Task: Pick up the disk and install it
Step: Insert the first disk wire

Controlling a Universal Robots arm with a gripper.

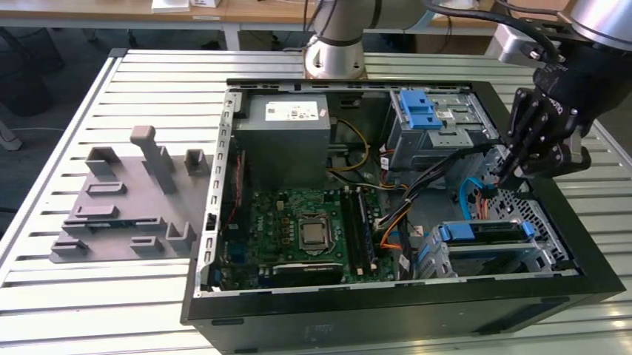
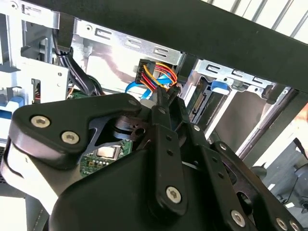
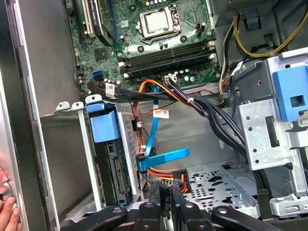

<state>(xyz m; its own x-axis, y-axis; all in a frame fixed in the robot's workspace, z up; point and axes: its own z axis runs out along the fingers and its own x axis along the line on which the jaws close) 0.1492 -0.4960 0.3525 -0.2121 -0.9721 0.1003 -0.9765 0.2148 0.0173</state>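
Jaws are pressed almost together low inside the case (image 1: 395, 314), and in the first wrist view they seem to pinch a black plug (image 3: 165, 191) with red, orange and yellow wires (image 3: 168, 172); the grip itself is partly hidden, so I say this with some caution. The disk (image 1: 481, 231) is not in the jaws. It sits in the metal cage (image 1: 541, 255) at the front corner of the case, on the exterior view's right, with its blue bracket (image 3: 102, 122) at the open end of the cage. I judge that the disk is seated, because the bracket lies level with the cage rim and nothing of the disk hangs out. The jaws are just beside the back of the cage, near the disk's connector side, which fits with the work on the cables and not on the disk body. A blue cable (image 3: 153, 130) hangs between the board (image 1: 301, 225) and this same place, its end close to the plug. The grey stand (image 1: 123, 211) lies on the desk (image 1: 59, 303) well apart from the case, at the exterior view's left, and it carries a thin dark module in its long slot. A person's fingertips (image 3: 6, 207) show outside the case wall in the first wrist view.
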